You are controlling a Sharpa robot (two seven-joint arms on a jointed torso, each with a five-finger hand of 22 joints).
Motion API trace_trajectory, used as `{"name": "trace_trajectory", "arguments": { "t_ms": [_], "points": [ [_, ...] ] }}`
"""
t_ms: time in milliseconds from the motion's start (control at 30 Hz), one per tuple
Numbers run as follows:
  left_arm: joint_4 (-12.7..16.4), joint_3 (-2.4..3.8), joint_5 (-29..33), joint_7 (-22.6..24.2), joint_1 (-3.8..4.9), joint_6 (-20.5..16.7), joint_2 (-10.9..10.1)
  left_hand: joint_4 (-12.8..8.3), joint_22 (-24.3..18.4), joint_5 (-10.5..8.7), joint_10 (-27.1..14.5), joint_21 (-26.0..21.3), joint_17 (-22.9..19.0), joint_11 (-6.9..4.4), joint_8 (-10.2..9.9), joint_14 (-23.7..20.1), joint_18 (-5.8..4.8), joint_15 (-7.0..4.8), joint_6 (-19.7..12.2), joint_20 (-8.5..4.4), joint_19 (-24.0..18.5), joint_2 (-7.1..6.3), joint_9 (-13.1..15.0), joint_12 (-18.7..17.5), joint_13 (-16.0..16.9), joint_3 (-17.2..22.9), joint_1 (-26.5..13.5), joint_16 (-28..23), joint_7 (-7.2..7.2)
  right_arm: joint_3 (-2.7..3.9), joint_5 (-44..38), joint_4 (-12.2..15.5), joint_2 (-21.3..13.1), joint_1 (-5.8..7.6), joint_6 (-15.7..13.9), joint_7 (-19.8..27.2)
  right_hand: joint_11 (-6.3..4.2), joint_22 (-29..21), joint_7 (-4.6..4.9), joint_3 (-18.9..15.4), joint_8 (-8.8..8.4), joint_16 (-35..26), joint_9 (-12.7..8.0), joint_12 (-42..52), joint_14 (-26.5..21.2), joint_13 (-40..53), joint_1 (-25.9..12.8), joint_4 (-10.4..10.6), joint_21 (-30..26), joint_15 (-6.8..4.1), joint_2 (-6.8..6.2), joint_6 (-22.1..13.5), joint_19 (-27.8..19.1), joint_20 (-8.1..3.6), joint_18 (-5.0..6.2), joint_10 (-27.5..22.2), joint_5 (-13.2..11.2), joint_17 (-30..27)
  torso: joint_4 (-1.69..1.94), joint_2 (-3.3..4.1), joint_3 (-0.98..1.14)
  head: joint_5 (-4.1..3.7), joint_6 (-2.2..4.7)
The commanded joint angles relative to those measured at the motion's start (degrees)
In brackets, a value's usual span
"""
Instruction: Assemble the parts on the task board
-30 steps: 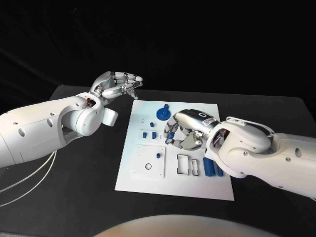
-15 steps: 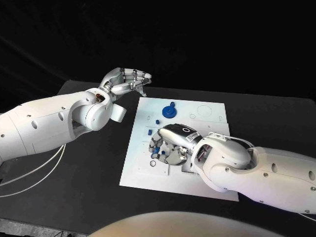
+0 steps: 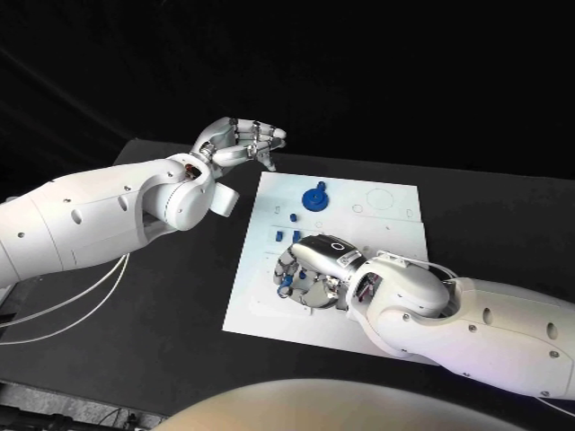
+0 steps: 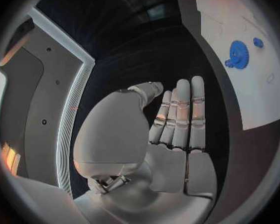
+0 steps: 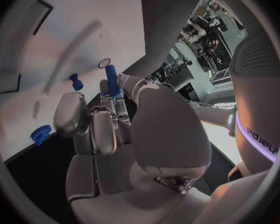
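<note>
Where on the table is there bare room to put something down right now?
Bare table lies right of the task board, beyond the right arm, and nearer, left of the board under the left arm. It is crowded mid-board, where the right hand holds a blue peg over small parts.

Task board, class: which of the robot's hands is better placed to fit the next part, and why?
The right hand, probably. It is over the task board and holds a blue peg near a round hole. The left hand is off the board's far corner, holding nothing.
</note>
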Motion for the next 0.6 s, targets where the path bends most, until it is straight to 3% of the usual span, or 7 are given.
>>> {"name": "trace_trajectory", "arguments": {
  "t_ms": [33, 600],
  "points": [
    [0.0, 0.0, -0.4, 0.3, 0.02, 1.1, 0.2, -0.3, 0.1, 0.32, -0.5, 0.0, 0.0, 0.0, -0.1, -0.4, 0.77, -0.09, -0.4, -0.01, 0.0, 0.2, 0.0, 0.3, -0.1, 0.1, 0.4, -0.3, 0.11, -0.03, -1.6, -0.2, 0.2, -0.14, 1.0, -0.2, -3.57, 4.0, 0.13, 3.9, 0.24, -0.4, 0.1, 0.1, 1.6, 0.1, -0.2, -4.2, -0.2, -0.17, 0.48, -0.4, -0.5, 0.08, -0.24, 3.7, 0.4, 0.0, -0.05, 0.0, -0.08, -0.01, -0.1],
    [0.1, -0.01, -0.7, 0.3, 0.02, 1.0, 0.2, -0.3, 0.1, 0.3, -0.6, 0.0, 0.0, 0.03, -0.1, -0.4, 0.76, -0.06, -0.5, 0.0, -0.1, 0.2, -0.1, 0.3, -0.1, 0.1, 0.4, -0.4, 0.15, -0.29, -3.6, -1.4, 0.6, -0.27, 3.1, -1.8, -3.53, 3.9, 0.16, 4.0, 0.27, -0.4, 0.2, 0.0, 1.6, 0.2, -0.3, -4.5, -0.4, -0.14, 0.54, -0.6, -0.6, 0.1, -0.2, 3.7, 0.4, -0.1, 0.04, 0.05, -0.05, 0.24, -0.31]
  ]
}}
